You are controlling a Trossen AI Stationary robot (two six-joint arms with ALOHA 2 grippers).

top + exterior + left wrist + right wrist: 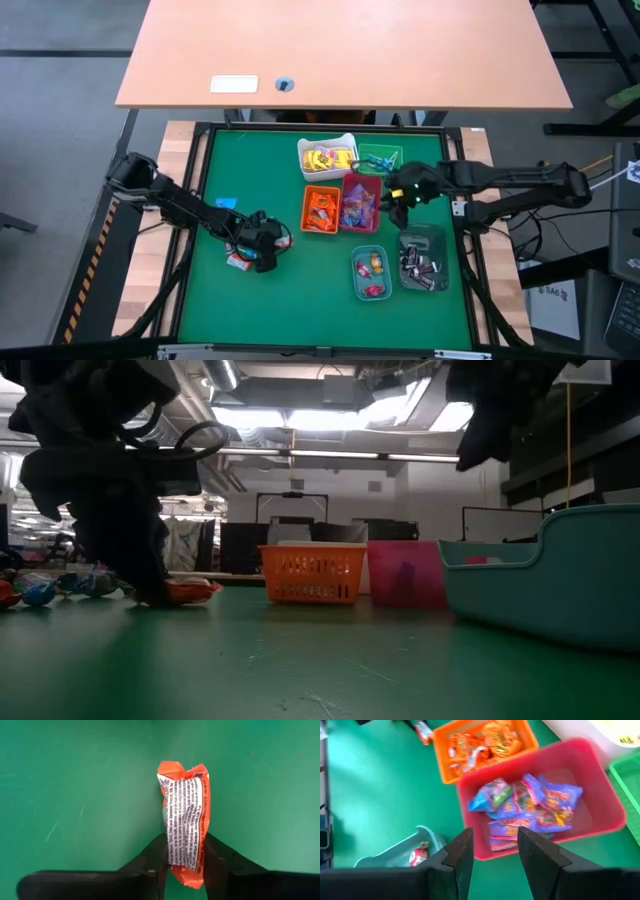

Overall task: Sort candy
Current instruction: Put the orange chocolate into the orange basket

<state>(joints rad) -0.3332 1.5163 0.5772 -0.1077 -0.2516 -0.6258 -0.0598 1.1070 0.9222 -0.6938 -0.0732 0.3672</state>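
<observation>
An orange-wrapped candy (184, 815) with a white printed panel lies on the green mat (250, 300), left of the bins; in the high view this candy (237, 262) sits under my left gripper (252, 258), which is shut on it. My right gripper (495, 857) hovers open with nothing between its fingers, above the near wall of the red bin (540, 845) of blue-wrapped candy. In the high view that gripper (398, 196) is at the red bin's right side. An orange bin (322, 210) holds orange candy. My left gripper pinches the orange candy by its two long sides, close to one end (186, 862), between its two fingers (156, 857). The fingers slant down onto it from above. The rest of the candy runs on ahead of the fingers and lies flat on the mat.
A white bin (327, 157) with yellow candy and a green bin (382, 160) stand at the far side. A teal bin and a clear dark bin sit near right. A blue candy (226, 203) lies loose on the left. In the low view several loose candies (45, 585) lie at the left.
</observation>
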